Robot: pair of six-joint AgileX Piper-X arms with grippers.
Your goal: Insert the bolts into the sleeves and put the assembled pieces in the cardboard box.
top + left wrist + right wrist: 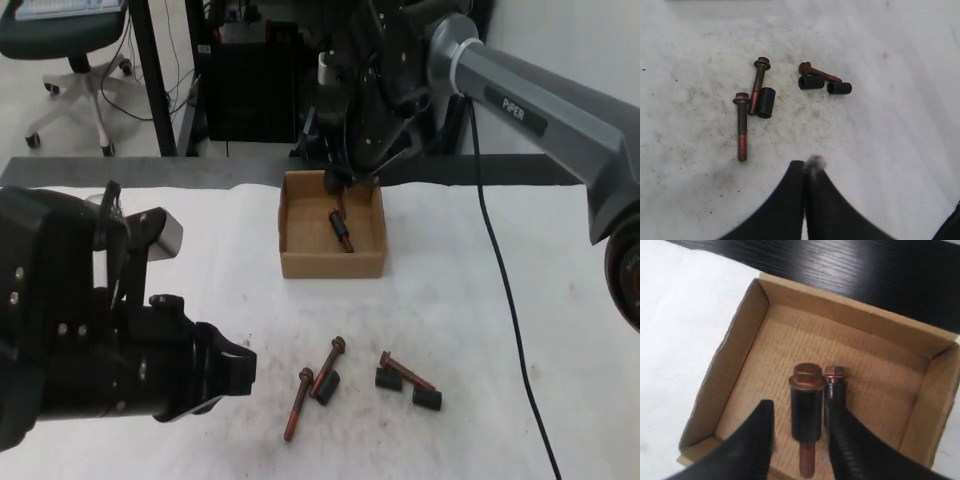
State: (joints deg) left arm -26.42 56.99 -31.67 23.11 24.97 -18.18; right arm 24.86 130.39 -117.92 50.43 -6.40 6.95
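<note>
Over the brown open-topped cardboard box (pixel 300 262), we see the right gripper (pixel 801 407) with its 2 black fingers spread on either side of an assembled piece (pixel 806 410), a copper-coloured metal bolt pushed through a short black cylindrical sleeve. Bare cardboard shows between the sleeve and 1 finger; we cannot tell whether the other finger touches it. The piece's long axis runs along the fingers, with the flanged head toward the box's far wall and the bare threaded end toward the robot. Just beside it, parallel and pointing the same way, a second assembled piece (pixel 833 382) lies in the box, partly behind a finger.

Nearer the robot, the loose parts lie on the white bench cover (pixel 500 330). The left gripper (pixel 806 167) hangs over the cover on the near side of them, its fingers pressed together tip to tip.

A first loose bolt (pixel 742 125) lies alone, its long axis running near to far and its head at the far end. A second loose bolt (pixel 759 82) lies near it, almost parallel and also head far, with a first loose sleeve (pixel 765 102) just beside its shank. Apart to the right, a third loose bolt (pixel 819 72) slants with its head far and left. A second loose sleeve (pixel 811 82) and a third loose sleeve (pixel 839 88) lie on their sides just beside it, a small gap between them.
</note>
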